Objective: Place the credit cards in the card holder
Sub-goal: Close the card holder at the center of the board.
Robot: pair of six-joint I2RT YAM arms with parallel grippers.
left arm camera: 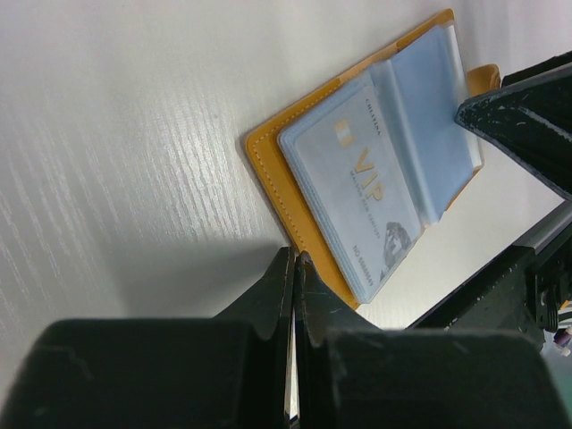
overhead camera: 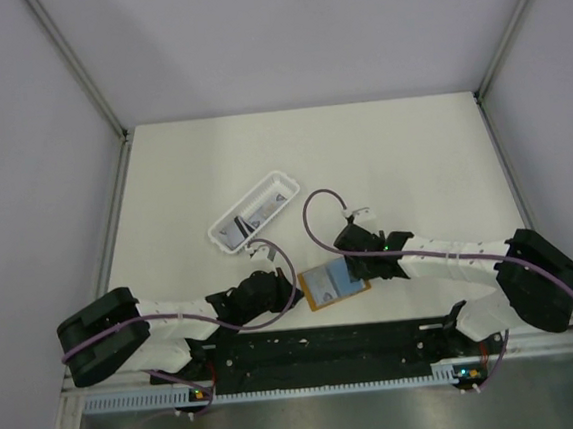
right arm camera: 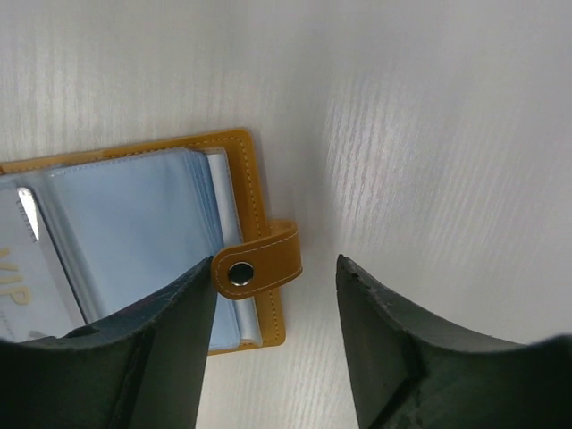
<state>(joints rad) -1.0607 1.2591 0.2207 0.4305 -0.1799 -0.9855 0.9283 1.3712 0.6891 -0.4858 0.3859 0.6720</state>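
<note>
At the near middle of the tabletop (overhead camera: 413,163), between the two arms, the card holder (overhead camera: 333,287) lies open with its clear sleeves up and one VIP card (left arm camera: 357,179) already sleeved. The left tool (left arm camera: 293,268) is closed on nothing, its tips just beside the holder's left edge. The right tool (right arm camera: 277,264) stands wide and empty, straddling the snap tab (right arm camera: 255,268). What appear to be the remaining credit cards (overhead camera: 256,215) lie in the white tray (overhead camera: 286,181), beyond and left of the holder, its long axis running near-left to far-right. The left tool is nearer the tray and is judged the likelier arm to fetch.
</note>
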